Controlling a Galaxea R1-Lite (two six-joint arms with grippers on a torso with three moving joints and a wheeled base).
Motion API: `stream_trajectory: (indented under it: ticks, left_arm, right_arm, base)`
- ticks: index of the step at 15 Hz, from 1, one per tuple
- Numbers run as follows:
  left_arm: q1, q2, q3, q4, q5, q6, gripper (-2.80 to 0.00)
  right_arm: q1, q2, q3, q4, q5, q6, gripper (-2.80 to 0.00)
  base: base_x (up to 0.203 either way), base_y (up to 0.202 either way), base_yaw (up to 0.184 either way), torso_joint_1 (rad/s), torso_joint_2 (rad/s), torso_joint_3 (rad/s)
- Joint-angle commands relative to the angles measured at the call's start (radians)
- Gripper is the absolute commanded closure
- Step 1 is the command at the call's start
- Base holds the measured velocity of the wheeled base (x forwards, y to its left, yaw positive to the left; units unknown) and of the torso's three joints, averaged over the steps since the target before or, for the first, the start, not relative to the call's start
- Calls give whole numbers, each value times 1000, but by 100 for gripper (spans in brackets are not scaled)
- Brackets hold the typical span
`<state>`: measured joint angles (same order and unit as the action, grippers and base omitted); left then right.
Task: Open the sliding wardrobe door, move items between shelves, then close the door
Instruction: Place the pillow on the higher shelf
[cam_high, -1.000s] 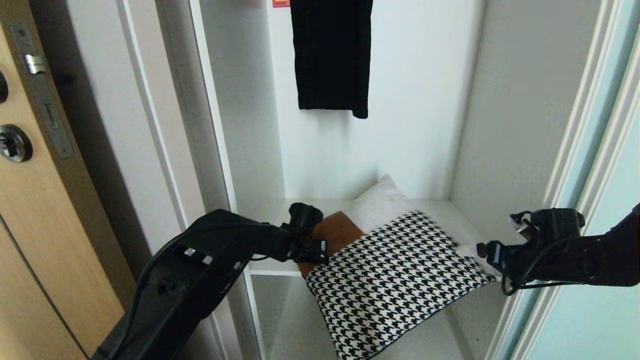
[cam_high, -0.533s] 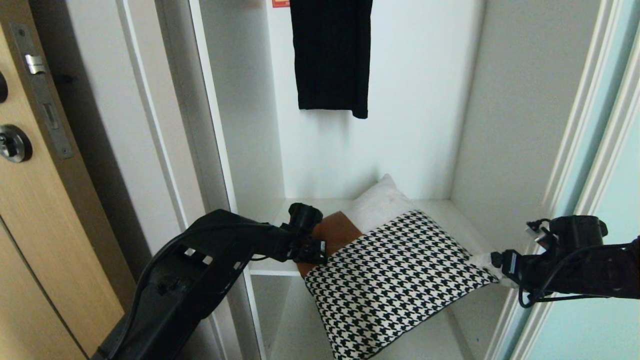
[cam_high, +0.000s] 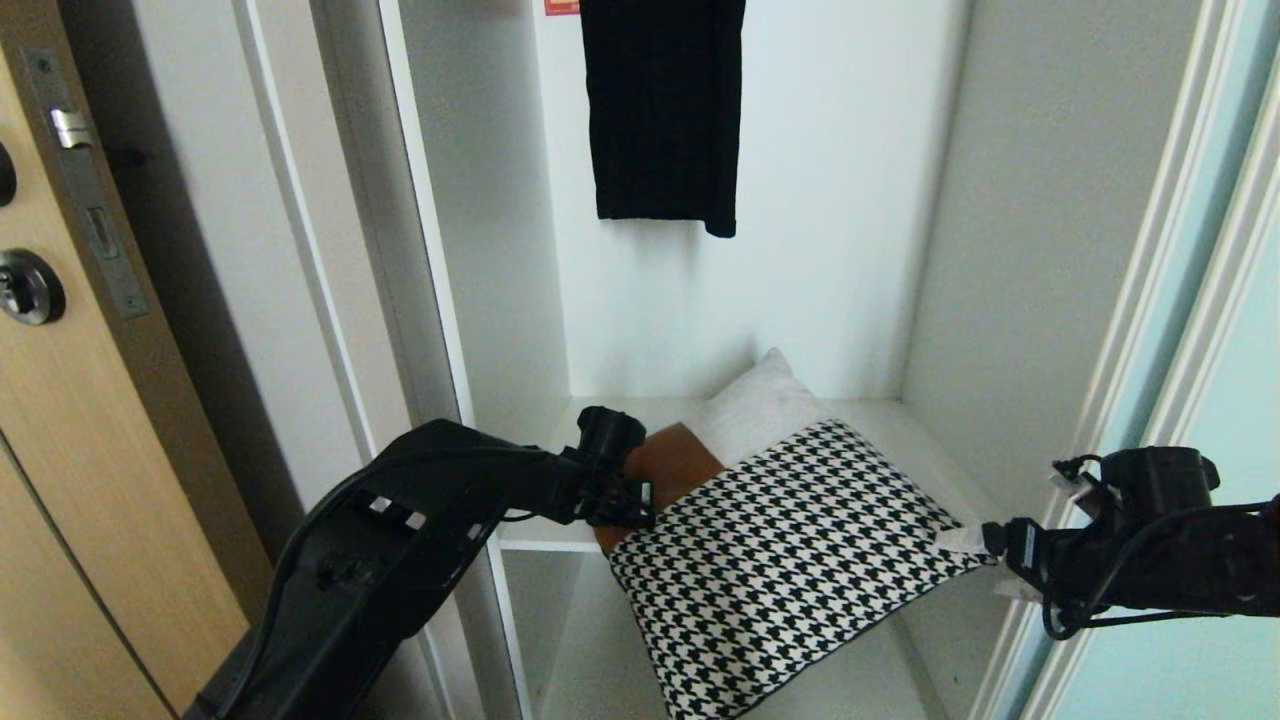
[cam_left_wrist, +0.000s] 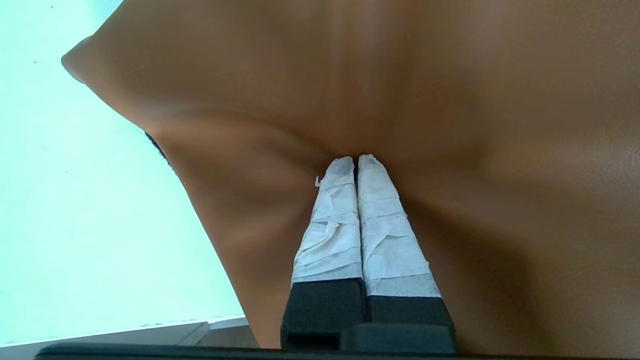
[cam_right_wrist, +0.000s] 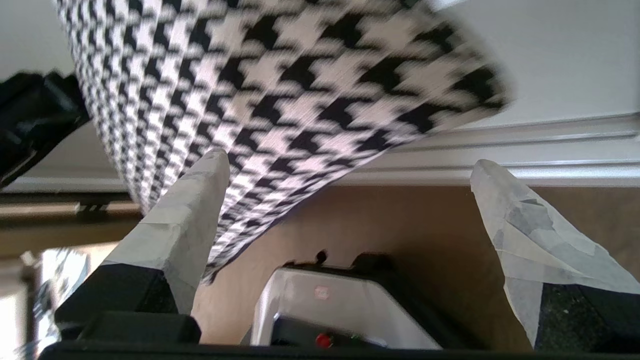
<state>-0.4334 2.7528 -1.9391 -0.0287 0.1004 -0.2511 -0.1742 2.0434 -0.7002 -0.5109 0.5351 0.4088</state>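
Observation:
The wardrobe stands open, with the sliding wardrobe door (cam_high: 1235, 400) pushed to the right. On the white shelf (cam_high: 925, 432) lie the items: a houndstooth cushion (cam_high: 790, 560) that tilts out over the shelf's front edge, a rust-brown cushion (cam_high: 672, 462) under it and a white one (cam_high: 762, 405) behind. My left gripper (cam_high: 640, 502) is shut on the rust-brown cushion (cam_left_wrist: 400, 80), whose fabric creases around the gripper's (cam_left_wrist: 356, 159) tips. My right gripper (cam_high: 985, 562) is open at the houndstooth cushion's right corner, and in the right wrist view that cushion (cam_right_wrist: 280, 85) lies against one finger (cam_right_wrist: 200, 200) of the gripper (cam_right_wrist: 350, 162).
A long black garment (cam_high: 665, 110) hangs at the back of the compartment. A tan wooden door (cam_high: 60, 480) with a metal lock stands at far left. Another white compartment (cam_high: 590, 640) opens under the shelf. The robot's base (cam_right_wrist: 340, 310) shows low in the right wrist view.
My right gripper has drawn back to the right and a little up, still at the houndstooth cushion's corner, staying open. The left arm and the cushions have kept still.

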Motion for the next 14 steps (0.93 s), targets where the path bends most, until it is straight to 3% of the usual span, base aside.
stream_trajectory:
  ticks: [1,6,14]
  left_arm:
    - [0,1,0,-2,1,-2,0]
    - [1,-2,0,-2,1,-3,0]
    - [1,-5,0,-3,0,-5,0]
  right_arm:
    - [30,22,-2,-3,12,19,-280]
    - [87,61,-45,-3,13,79,-280]
    - [96,101,-50,-55,13,79,-280]
  base:
    - [0,0,0,0,0,0]
    - [0,0,0,0,0,0]
    - [0,0,0,0,0,0]
